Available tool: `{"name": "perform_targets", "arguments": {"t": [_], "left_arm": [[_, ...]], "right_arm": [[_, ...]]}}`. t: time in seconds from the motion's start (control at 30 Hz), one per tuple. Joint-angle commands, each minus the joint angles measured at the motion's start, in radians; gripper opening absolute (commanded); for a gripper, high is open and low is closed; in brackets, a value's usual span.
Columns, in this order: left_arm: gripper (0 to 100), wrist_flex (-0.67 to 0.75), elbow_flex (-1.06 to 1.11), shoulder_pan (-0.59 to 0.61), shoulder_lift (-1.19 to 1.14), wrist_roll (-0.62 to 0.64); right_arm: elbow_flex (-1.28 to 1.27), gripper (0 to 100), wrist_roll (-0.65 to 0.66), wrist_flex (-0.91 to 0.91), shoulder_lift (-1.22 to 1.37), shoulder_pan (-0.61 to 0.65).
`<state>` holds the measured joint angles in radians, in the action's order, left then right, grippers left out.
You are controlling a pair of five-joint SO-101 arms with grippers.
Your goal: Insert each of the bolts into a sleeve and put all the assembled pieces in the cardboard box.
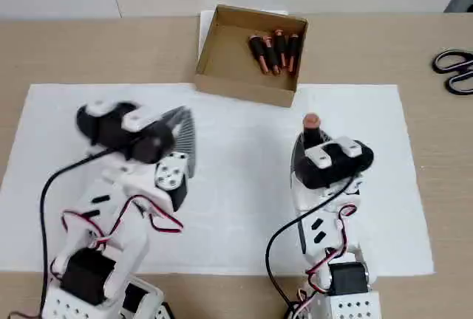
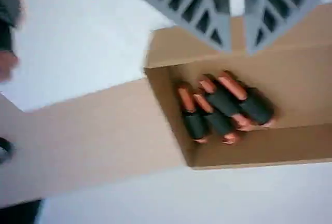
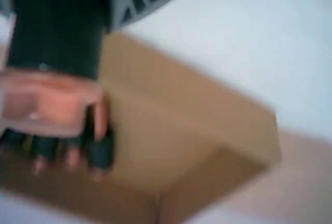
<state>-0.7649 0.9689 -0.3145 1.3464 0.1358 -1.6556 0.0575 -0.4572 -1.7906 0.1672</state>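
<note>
Right end effector (image 1: 309, 146) clenches an upright sleeve (image 1: 312, 136), bolt (image 1: 311, 120) head up, near the cardboard box (image 1: 222, 57). Left end effector (image 2: 237, 40) hangs empty, fingers (image 2: 207, 11) narrowly parted, facing the box.

We find a robotics lab. Two bare-wired arms (image 1: 122, 186) share a table (image 1: 74, 46) with paper (image 1: 236, 186) and scissors (image 1: 454, 70).

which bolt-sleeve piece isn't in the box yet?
The piece gripped in the right claw, over the white sheet just short of the cardboard box. The other four lie side by side inside it.
</note>
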Motion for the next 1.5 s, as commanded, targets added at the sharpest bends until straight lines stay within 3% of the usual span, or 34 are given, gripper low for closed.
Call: {"name": "perform_targets", "arguments": {"t": [0.0,0.17,0.33,0.6,0.87,1.1,1.4,1.47], "left_arm": [[1,0.114,0.147,0.072,0.115,-0.003],[1,0.255,0.383,0.161,0.265,-0.003],[1,0.29,0.526,0.178,0.43,0.0],[1,0.29,0.607,0.176,0.466,0.002],[1,0.29,0.607,0.176,0.466,0.002],[1,0.29,0.607,0.176,0.466,0.002],[1,0.29,0.608,0.176,0.466,0.002],[1,0.29,0.608,0.176,0.466,0.002]], "right_arm": [[0.11,0.4,0.0,-0.084,-0.007,-0.013],[0.19,0.4,0.0,-0.173,-0.007,-0.013],[0.322,0.4,0.0,-0.265,0.061,-0.018],[0.632,0.4,-0.005,-0.266,0.532,-0.018],[0.853,0.4,0.0,0.081,1.092,-0.013],[1.157,0.4,0.0,0.237,1.573,-0.007],[1.649,0.4,0.006,0.257,2.025,0.047],[1.763,0.4,0.057,0.257,2.134,0.058]]}}
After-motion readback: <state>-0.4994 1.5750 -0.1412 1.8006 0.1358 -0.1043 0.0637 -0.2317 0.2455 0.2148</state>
